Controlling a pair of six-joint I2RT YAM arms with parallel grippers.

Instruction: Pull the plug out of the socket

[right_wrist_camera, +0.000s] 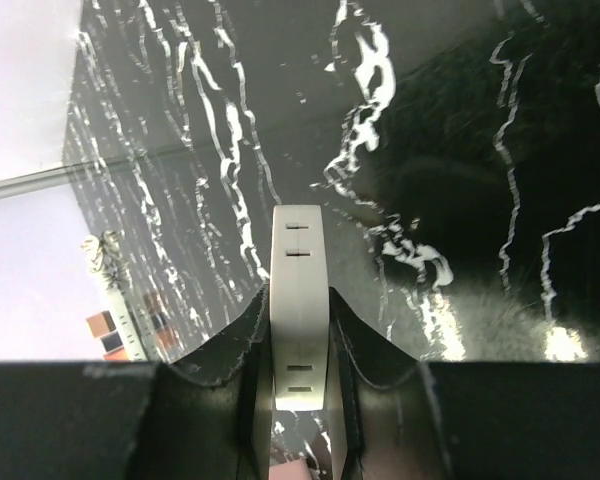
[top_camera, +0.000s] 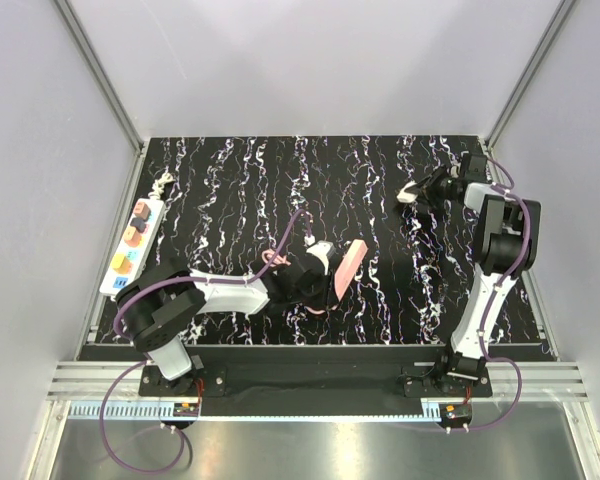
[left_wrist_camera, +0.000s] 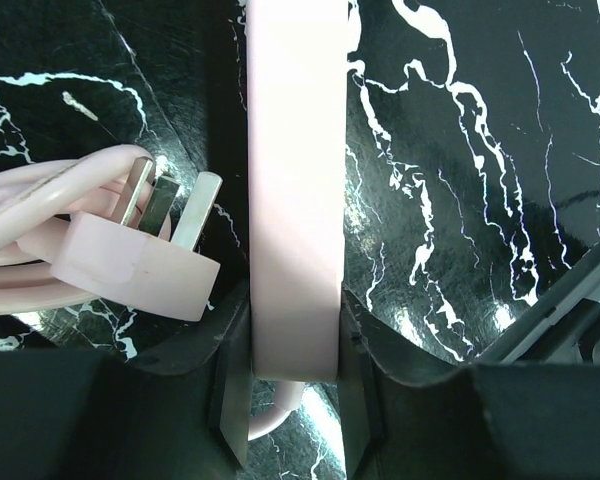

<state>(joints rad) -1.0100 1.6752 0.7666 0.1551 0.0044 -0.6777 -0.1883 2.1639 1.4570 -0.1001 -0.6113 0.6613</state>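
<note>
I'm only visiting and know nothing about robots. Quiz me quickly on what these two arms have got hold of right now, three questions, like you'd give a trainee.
1. True or false: the left claw is closed on a pink power strip.
2. What is the right claw holding? A) a white adapter B) a red cup C) nothing
3. Fill in: the white power strip with coloured outlets lies on the robot's ____ side.

Key: 1 true; 2 A; 3 left.

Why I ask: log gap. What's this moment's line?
left gripper: shut on pink strip | right gripper: shut on white adapter | white strip: lying free
</note>
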